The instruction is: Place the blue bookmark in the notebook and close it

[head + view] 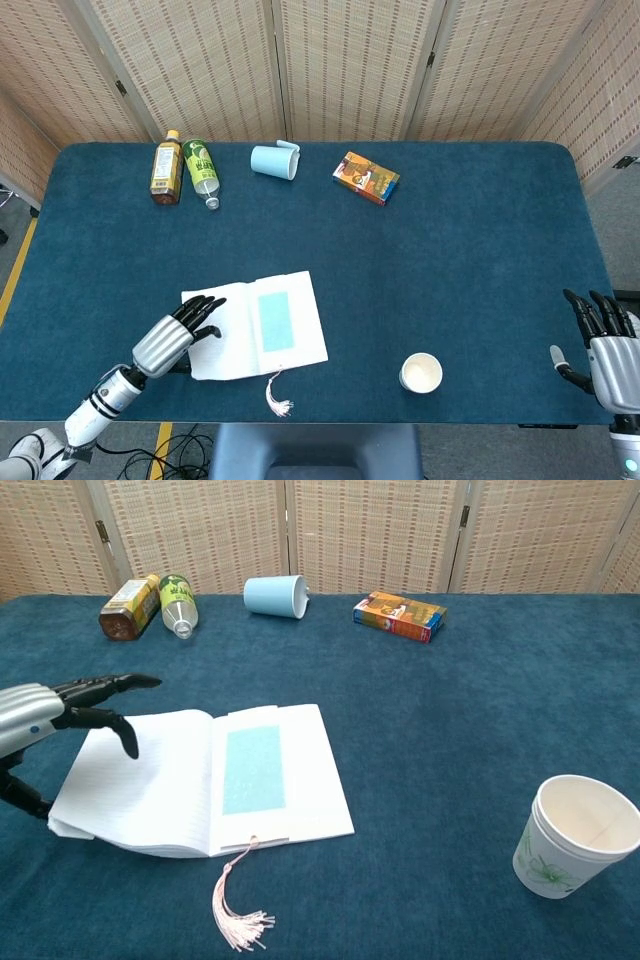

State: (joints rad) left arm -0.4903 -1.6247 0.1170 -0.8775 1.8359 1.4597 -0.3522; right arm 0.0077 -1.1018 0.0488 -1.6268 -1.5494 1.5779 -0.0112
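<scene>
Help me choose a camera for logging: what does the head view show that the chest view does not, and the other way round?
Only the head view shows the right hand, open at the table's right edge, and the whole table. Only the chest view shows the paper cup's green print and the tassel close up. Both show the left hand at the open notebook, the blue bookmark on its right page, the paper cup, two bottles, the tipped blue cup and the box.

Head view looks steeply down from above; chest view low, nearer, facing forward.
</scene>
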